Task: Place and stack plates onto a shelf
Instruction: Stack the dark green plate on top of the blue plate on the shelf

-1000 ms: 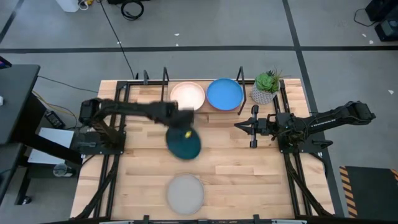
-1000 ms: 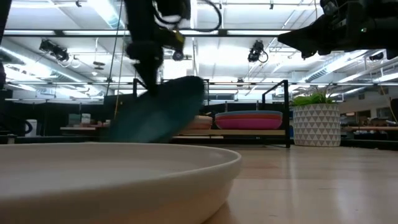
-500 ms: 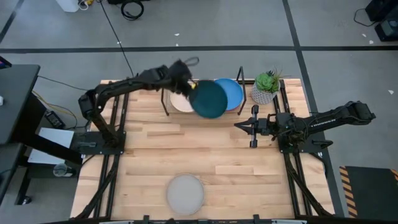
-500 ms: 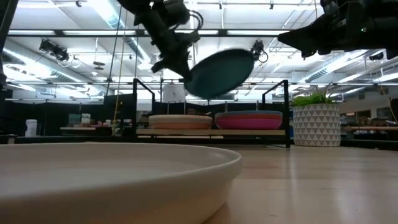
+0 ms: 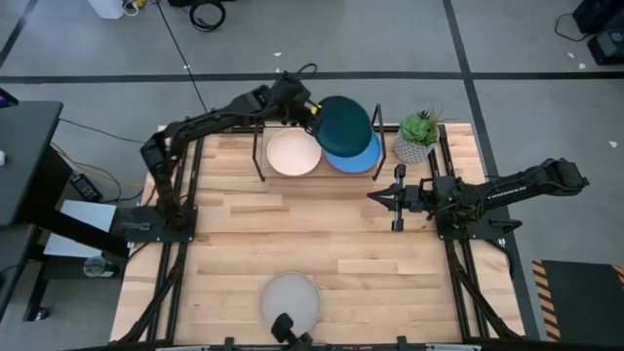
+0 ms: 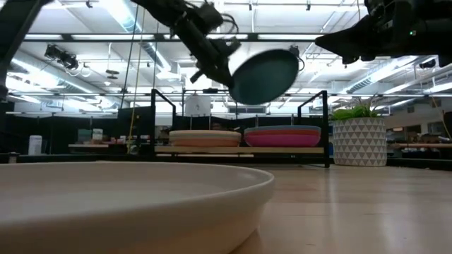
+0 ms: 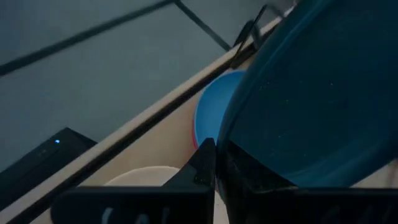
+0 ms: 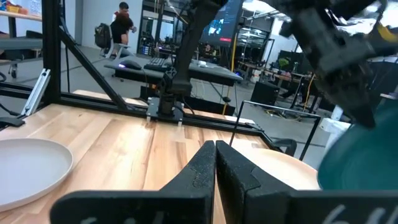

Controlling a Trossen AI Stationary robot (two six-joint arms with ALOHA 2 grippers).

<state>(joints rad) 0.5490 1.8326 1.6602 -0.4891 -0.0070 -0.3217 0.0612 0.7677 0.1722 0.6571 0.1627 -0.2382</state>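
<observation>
Plant (image 5: 419, 136) in a white pot stands at the far right corner of the table, just beside the shelf (image 5: 256, 146), whose black upright loop ends rise at either side of the 2 stacks on it. The left gripper (image 5: 310, 112) is clamped on the rim of the dark teal plate (image 5: 343, 125), holding it tilted in the air above the right-hand stack, topped by the bright blue plate (image 5: 356, 159). The cream plate (image 5: 293, 153) tops the left stack. The light grey plate (image 5: 290, 298) lies alone near the table's front edge. The right gripper (image 5: 394, 197) waits at mid-table, fingers pressed together. The low view shows a magenta plate (image 6: 281, 140) under the blue one, and the teal plate well clear of the stack.
</observation>
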